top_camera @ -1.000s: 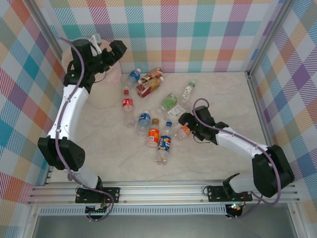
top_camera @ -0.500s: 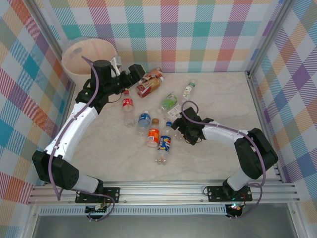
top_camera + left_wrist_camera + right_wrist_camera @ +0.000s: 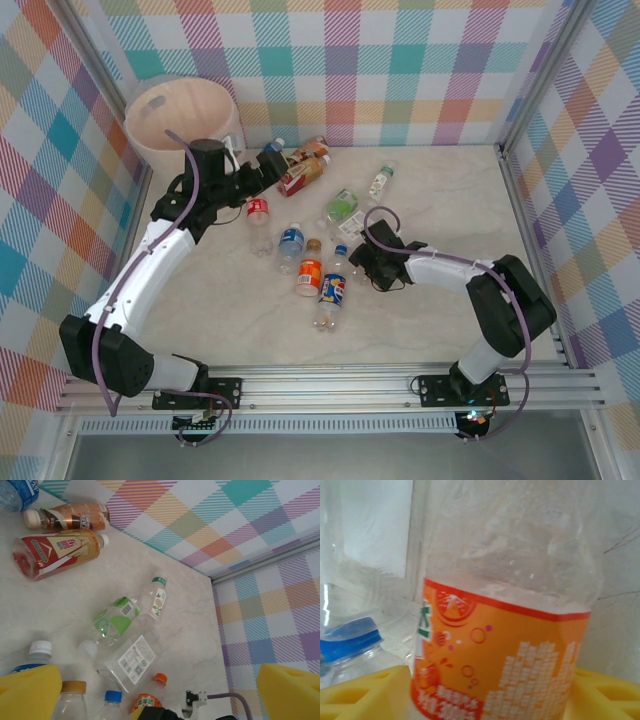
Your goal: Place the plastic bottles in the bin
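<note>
- Orange label on clear plastic: the orange-labelled bottle [image 3: 505, 645] sits between the right arm's fingers [image 3: 365, 695], one yellow pad on each side of the label. That is the widest, stiffest part, so a squeeze there should hold without crushing. The pads lie right against it, but I cannot tell whether they already press it.
- A blue-capped bottle [image 3: 350, 640] lies just beside it. Lifting straight up would probably keep it from being dragged along.
- The plastic bottles [image 3: 291, 243] lie scattered on the worktop [image 3: 450, 200], and the right arm reaches in at the cluster's right edge — likely because that end is nearest to it.
- The left arm's fingers [image 3: 30, 690] are spread wide and hold nothing. They hover over the far end of the cluster, looking down on a red-labelled bottle [image 3: 60, 550] and a brown-labelled bottle [image 3: 75, 516] — probably lining up a pick.
- The bin [image 3: 145, 140] stands in the far left corner, near the left arm and well apart from the orange-labelled bottle. The right arm's carry will be the longer one.
</note>
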